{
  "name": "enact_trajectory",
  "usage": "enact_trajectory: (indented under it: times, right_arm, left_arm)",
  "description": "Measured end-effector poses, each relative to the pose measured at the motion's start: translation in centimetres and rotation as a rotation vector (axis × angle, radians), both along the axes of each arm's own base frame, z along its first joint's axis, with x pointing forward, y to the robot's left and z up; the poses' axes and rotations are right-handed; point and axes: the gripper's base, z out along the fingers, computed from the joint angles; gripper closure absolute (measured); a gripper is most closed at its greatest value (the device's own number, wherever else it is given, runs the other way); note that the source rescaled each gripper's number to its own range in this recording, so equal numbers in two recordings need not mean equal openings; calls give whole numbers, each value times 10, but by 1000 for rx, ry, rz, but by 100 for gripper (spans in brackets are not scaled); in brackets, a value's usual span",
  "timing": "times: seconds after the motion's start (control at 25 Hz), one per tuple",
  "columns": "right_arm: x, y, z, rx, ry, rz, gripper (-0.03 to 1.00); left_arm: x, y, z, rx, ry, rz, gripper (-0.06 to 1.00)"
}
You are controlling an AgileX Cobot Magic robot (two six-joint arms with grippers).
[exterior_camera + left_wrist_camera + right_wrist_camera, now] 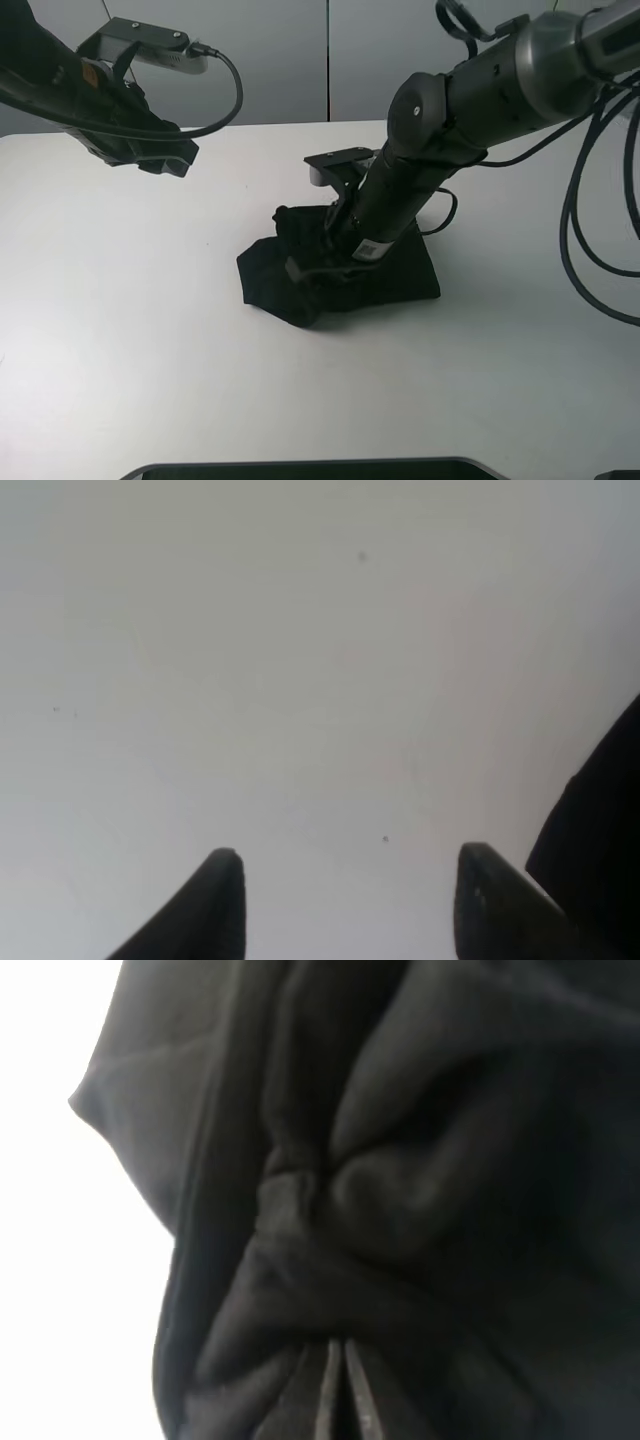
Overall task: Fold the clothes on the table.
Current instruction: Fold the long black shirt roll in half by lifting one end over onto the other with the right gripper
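the black t-shirt (268,280) lies bunched in a rough bundle near the middle of the desk (120,340), not yet a neat fold. the right claw (340,1385) comes down into it from about 2 o'clock with its tips closed tight together. the cloth puckers in toward them, so we judge it has a pinch of fabric, most likely to drag or lift a layer over. from above, this claw sits on the bundle itself, a little toward its 9 o'clock side, with cloth spreading out at 3 and 8 o'clock around it. the left claw (345,880) hangs raised at 10 o'clock from the t-shirt, well apart, partly open and holding nothing, with bare desk beneath. we take it to be parked there so the fold has room.
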Motion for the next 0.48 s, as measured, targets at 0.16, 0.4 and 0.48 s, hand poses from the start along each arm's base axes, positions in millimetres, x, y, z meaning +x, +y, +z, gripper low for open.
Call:
enact_trajectory:
  times: [0.16,0.4,0.48]
  right_arm:
    - [-20,25,-17,51,43,69,97]
    - [-51,69,-7,177,5,219,97]
    - [-51,73,-4,191,-7,229,97]
  left_arm:
    - [1,-1,1,-6,-12,-1,34]
    - [1,-1,1,-10,-20,-4,34]
    - [1,-1,1,-10,-17,-3,34]
